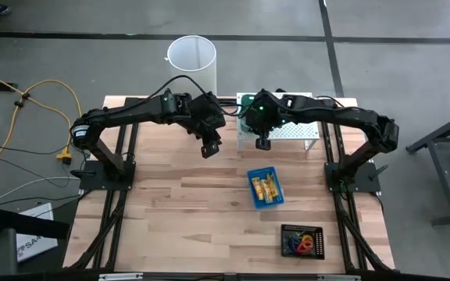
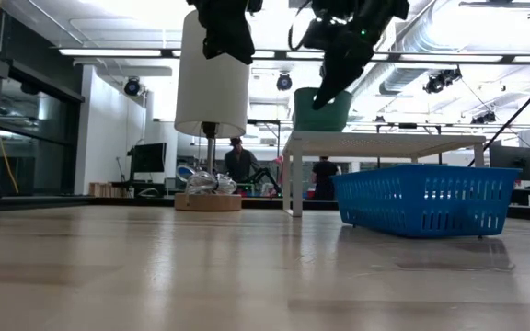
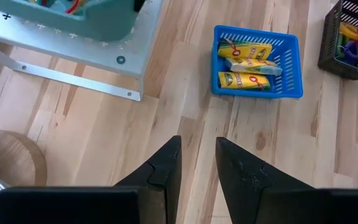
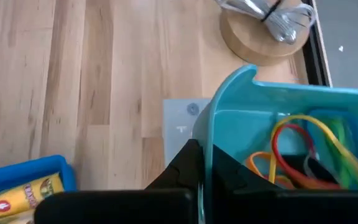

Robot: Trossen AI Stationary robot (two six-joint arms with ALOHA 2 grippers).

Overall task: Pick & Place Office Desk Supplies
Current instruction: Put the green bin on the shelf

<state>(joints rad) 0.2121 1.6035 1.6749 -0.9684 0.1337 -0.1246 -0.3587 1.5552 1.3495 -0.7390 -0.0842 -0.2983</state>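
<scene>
Rubber bands (image 4: pixel 303 146) sit in the green tray (image 4: pixel 241 99) on the white stand (image 1: pixel 287 133). Right claw (image 4: pixel 204 168) is clamped shut on the tray's rim; left claw (image 3: pixel 197 162) hangs part-open and empty above the bench (image 1: pixel 178 203). Risk: a thin rim grip may tilt the tray and spill bands.

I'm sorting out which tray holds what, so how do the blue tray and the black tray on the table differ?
The blue tray holds yellow oblong packets; the black tray holds mixed coloured small items, red and yellow among them. In the high view the blue tray sits mid-table, turned at a slight angle, while the black tray lies nearer the front right corner, squarer to the edge. Both are small mesh-walled rectangular trays resting on the wooden table, apart from either gripper.
</scene>
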